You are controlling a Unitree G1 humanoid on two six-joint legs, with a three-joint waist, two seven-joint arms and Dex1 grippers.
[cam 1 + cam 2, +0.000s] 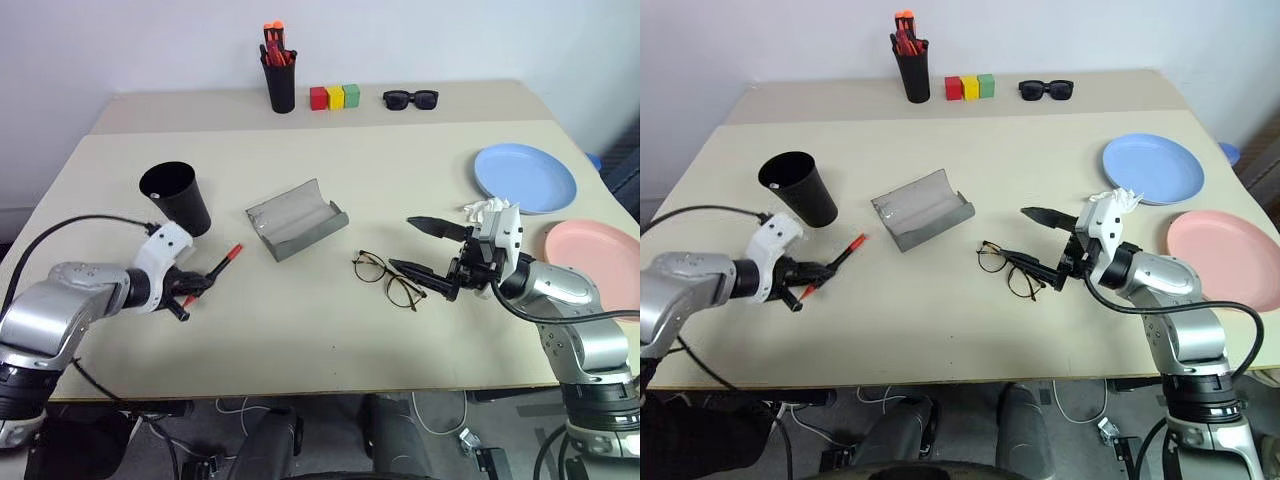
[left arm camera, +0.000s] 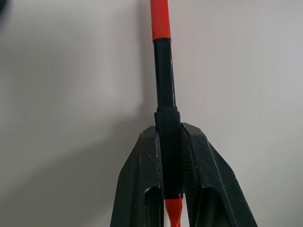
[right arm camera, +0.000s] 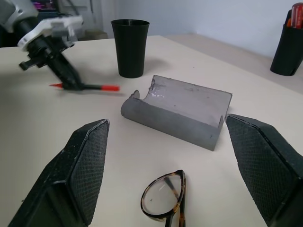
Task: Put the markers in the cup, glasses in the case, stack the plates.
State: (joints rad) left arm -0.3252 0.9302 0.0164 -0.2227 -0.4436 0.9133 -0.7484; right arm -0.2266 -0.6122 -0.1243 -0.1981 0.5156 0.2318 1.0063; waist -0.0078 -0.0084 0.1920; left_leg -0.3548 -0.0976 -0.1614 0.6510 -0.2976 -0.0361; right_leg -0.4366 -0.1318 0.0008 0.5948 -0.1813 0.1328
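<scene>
My left gripper (image 1: 193,287) is shut on a black marker (image 2: 164,75) with a red-orange cap, which points out toward the table's middle (image 1: 224,259). The marker is held low over the table, just in front of the black tapered cup (image 1: 177,196), which stands upright. The grey case (image 1: 296,220) lies open at the centre. Thin tortoiseshell glasses (image 1: 386,276) lie on the table to its right. My right gripper (image 1: 402,243) is open, its fingers spread right beside the glasses (image 3: 164,199), not touching them. A light blue plate (image 1: 526,177) and a pink plate (image 1: 592,256) lie apart at the right.
At the table's back stand a black pen holder (image 1: 281,82) with several orange-tipped markers, three coloured blocks (image 1: 334,97) and black sunglasses (image 1: 411,98). The pink plate lies near the right edge.
</scene>
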